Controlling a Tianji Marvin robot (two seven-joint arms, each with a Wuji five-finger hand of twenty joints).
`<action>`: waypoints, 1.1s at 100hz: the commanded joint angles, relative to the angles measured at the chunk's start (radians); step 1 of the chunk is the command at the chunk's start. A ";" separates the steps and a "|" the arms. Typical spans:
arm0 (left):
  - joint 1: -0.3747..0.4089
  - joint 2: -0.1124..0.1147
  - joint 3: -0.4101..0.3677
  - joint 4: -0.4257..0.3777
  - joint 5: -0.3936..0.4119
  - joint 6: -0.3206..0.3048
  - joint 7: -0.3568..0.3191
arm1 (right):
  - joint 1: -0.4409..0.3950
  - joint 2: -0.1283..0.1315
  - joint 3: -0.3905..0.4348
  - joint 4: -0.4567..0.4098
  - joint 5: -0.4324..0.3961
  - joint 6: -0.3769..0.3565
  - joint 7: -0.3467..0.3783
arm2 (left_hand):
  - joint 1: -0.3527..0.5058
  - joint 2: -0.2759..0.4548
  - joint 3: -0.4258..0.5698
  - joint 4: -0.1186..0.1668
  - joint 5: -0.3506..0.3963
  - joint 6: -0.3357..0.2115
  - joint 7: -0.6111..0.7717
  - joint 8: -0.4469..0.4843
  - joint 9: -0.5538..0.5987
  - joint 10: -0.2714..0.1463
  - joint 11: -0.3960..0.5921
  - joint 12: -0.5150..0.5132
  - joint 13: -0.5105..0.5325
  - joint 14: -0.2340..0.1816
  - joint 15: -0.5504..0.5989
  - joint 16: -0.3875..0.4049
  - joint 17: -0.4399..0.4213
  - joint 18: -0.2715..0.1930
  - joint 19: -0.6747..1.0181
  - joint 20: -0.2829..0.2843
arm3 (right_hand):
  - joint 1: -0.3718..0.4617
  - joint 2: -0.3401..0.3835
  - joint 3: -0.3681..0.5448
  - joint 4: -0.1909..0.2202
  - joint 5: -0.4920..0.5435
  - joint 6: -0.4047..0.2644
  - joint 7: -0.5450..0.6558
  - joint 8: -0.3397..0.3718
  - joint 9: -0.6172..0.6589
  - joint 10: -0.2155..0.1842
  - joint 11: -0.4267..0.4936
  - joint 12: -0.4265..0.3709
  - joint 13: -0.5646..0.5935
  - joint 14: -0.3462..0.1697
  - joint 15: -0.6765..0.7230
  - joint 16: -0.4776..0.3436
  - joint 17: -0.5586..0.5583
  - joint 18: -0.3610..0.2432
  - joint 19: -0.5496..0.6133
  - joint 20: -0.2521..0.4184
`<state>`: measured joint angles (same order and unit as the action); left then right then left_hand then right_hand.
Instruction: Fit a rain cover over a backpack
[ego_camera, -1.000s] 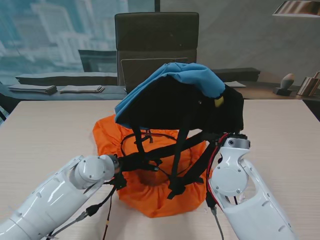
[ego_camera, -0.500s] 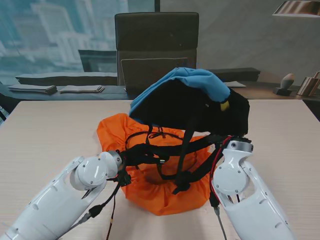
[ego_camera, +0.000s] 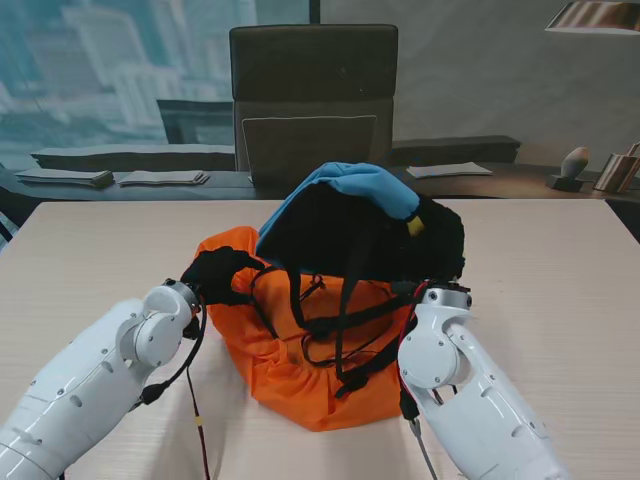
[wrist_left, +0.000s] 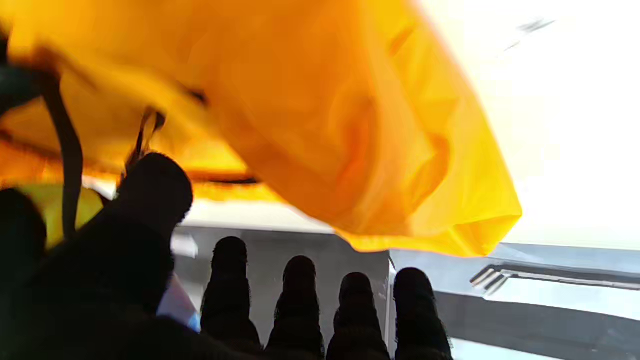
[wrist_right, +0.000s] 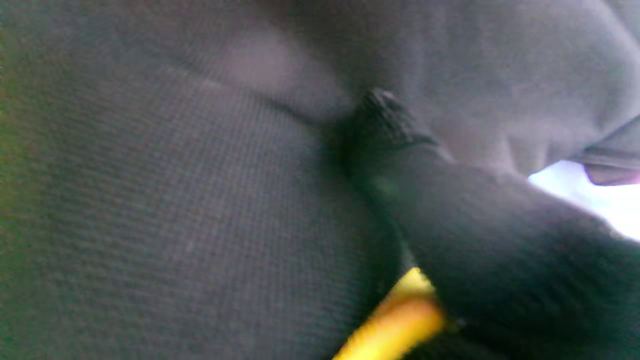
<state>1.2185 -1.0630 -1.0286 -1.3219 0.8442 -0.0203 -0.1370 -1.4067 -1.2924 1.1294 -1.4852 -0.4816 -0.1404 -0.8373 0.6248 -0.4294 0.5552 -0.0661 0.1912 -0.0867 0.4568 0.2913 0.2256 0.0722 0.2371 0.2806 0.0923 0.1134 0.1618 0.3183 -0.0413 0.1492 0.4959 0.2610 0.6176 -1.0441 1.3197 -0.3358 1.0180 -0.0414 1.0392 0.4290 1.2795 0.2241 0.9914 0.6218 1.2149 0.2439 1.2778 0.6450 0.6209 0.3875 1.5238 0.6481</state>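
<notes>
black backpack (ego_camera: 365, 235) with a blue top panel (ego_camera: 350, 188), tilted up at mid-table, straps (ego_camera: 340, 320) hanging toward me over the orange rain cover (ego_camera: 300, 370). cover spread flat beneath and nearer to me than the pack, not yet drawn over it, one edge bunched at the left. small yellow tab (ego_camera: 411, 226) on the pack's right side. left hand (ego_camera: 215, 275), black-gloved, at the cover's left edge; in the left wrist view, four fingers (wrist_left: 299, 300) straight and spread, thumb (wrist_left: 150, 200) raised close to a strap, orange fabric (wrist_left: 350, 125) draped just past the fingertips, no firm clamp visible, so apart and holding nothing. right hand at the pack's right side in the stand view; in the right wrist view, one dark finger (wrist_right: 450, 210) pressed into the black fabric (wrist_right: 175, 200), yellow tab (wrist_right: 395, 320) beside it, grip impossible to tell. light wooden table (ego_camera: 90, 250) underneath; dark chair (ego_camera: 312, 90) behind the far edge.
</notes>
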 joint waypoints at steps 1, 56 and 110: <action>-0.023 0.007 0.022 0.004 -0.024 0.012 -0.037 | 0.012 -0.014 -0.012 0.005 -0.019 -0.009 0.008 | -0.036 -0.029 -0.036 0.002 -0.037 0.011 -0.095 -0.062 -0.040 -0.028 -0.019 0.022 -0.037 -0.031 -0.051 0.023 -0.011 -0.007 -0.123 -0.040 | 0.056 0.098 0.100 0.024 -0.025 -0.104 0.066 0.033 -0.013 0.014 0.043 0.002 0.057 -0.046 0.008 -0.009 -0.018 -0.045 -0.010 0.008; 0.034 0.052 0.021 -0.084 0.134 0.066 -0.245 | 0.079 0.045 -0.134 0.227 -0.277 -0.087 -0.029 | 0.221 -0.102 0.023 -0.033 0.579 -0.154 0.552 0.180 0.316 -0.107 0.243 0.184 0.129 -0.023 0.210 0.075 -0.025 0.057 -0.169 -0.061 | 0.072 0.085 0.109 0.025 -0.025 -0.110 0.093 0.013 -0.036 0.036 0.079 -0.015 0.019 -0.034 0.034 0.002 -0.064 -0.044 -0.012 -0.011; 0.059 0.053 -0.104 -0.162 0.133 -0.112 -0.227 | -0.009 0.060 -0.078 0.178 -0.276 -0.114 0.007 | 0.197 -0.003 0.135 -0.031 0.268 -0.258 0.297 0.138 0.358 -0.104 0.378 0.475 0.255 0.023 0.483 0.285 -0.025 0.017 0.309 0.154 | 0.057 0.090 0.111 0.021 -0.026 -0.137 0.092 0.022 -0.040 0.021 0.090 -0.017 0.015 -0.046 0.052 0.000 -0.068 -0.052 0.001 -0.012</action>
<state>1.3240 -0.9901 -1.1608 -1.5263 1.0268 -0.1239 -0.3183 -1.4103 -1.2217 1.0500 -1.3108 -0.7696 -0.2648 -0.8359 0.7848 -0.4361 0.6237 -0.0665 0.4988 -0.2956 0.7560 0.4107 0.5737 -0.0001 0.5736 0.6137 0.3285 0.1315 0.5566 0.5424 -0.0331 0.1818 0.6704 0.4097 0.6155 -1.0225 1.3195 -0.3414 0.9826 -0.1041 1.0735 0.4296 1.2522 0.2219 1.0409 0.6029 1.2053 0.2366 1.2705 0.6264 0.5671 0.3594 1.4991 0.6452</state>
